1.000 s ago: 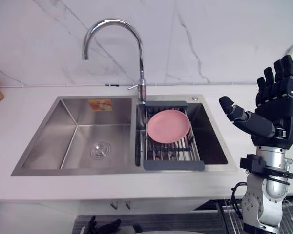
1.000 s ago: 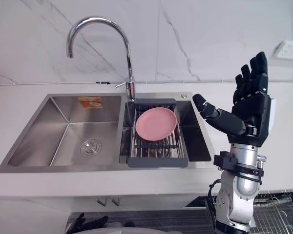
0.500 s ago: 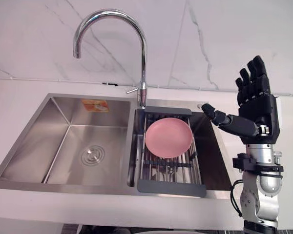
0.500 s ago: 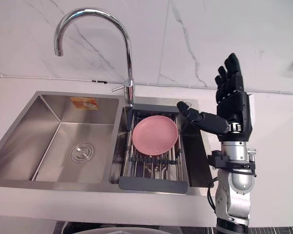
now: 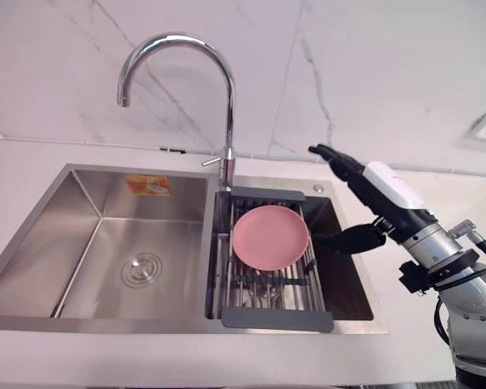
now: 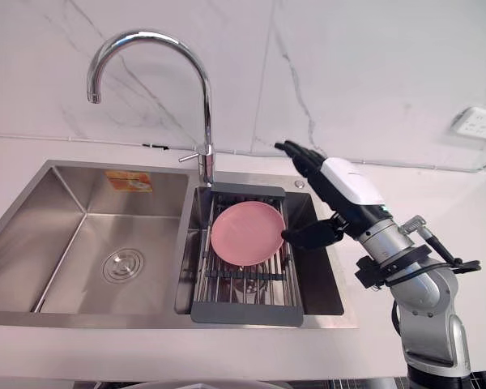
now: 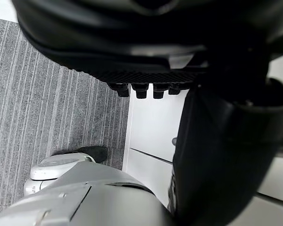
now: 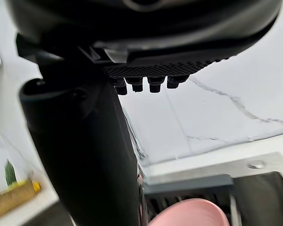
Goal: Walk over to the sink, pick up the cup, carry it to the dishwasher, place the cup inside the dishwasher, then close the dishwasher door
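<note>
Right hand (image 5: 389, 188), fingers outstretched and empty, hovers over the sink (image 5: 81, 203), right of a pink plate (image 5: 270, 237) on a rack (image 5: 277, 319).

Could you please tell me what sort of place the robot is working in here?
Most likely a kitchen: a double-bowl steel sink with a tall chrome faucet, a pink plate on a drain rack over the right bowl, and a marble-look wall behind.

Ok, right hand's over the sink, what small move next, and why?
I'd likely lower the right hand a little toward the pink plate on the rack in the sink's right basin. The hand is open, fingers straight above the basin, thumb close to the plate's right rim; whether it touches, I cannot tell.
</note>
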Controlling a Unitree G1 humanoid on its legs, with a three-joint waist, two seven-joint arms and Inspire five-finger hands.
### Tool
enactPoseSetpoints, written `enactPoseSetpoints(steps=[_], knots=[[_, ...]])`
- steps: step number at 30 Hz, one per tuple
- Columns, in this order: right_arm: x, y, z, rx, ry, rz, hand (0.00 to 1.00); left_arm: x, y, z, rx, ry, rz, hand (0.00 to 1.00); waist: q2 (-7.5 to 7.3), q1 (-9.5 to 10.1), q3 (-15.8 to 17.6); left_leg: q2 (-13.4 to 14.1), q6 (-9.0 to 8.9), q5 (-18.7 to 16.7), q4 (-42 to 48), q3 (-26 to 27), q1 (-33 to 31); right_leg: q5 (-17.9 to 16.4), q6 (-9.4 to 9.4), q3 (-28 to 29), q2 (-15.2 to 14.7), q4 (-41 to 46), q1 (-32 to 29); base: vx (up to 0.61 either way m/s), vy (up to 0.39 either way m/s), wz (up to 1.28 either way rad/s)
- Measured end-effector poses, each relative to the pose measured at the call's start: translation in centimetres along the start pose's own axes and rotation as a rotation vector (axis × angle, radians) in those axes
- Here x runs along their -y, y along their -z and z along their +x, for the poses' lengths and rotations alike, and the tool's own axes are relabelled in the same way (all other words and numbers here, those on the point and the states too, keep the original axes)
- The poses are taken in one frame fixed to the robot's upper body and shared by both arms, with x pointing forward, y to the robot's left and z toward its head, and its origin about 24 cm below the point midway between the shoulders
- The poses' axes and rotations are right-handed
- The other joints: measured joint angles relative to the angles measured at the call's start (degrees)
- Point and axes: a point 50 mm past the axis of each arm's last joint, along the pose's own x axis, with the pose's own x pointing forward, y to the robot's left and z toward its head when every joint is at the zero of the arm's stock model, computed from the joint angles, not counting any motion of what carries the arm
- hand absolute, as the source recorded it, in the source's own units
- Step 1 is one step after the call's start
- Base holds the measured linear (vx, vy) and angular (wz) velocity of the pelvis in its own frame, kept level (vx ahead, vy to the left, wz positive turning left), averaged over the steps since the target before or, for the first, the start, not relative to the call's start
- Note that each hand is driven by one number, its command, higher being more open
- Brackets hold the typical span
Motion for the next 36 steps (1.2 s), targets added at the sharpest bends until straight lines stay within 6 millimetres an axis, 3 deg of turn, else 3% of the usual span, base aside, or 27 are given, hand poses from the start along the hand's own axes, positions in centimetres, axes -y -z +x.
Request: enactPoseSetpoints(steps=[9,23,36], knots=[[-3.7,-0.5,-0.2,-0.048,-0.333,-0.116,1.0,-0.5,0.8,-0.1,-0.035,-0.009,0.042,1.0,-0.38,-1.14,-1.57,0.2,-0.19,2.18,-3.72,0.32,1.37,0.1,-0.12,-0.46,0.5,-0.8,-0.36,0.0,-0.04,-0.01],[-6.1,-1.3,0.7,-0.019,-0.326,-0.121,1.0,-0.5,0.8,-0.1,-0.034,-0.007,0.046,1.0,-0.29,-0.96,-2.09,0.14,-0.35,2.82,-4.99,0.08,1.24,0.1,-0.12,-1.07,0.52,-0.83,-0.8,-0.03,-0.027,0.01],[-8.0,-0.5,1.0,-0.095,-0.272,-0.147,1.0,0.2,1.2,-0.2,-0.04,-0.01,0.037,1.0,0.38,-0.13,-3.29,0.04,-0.41,2.99,-5.23,-0.53,0.81,0.1,-0.12,-2.42,0.45,-0.83,-1.01,-0.03,-0.026,0.02]])
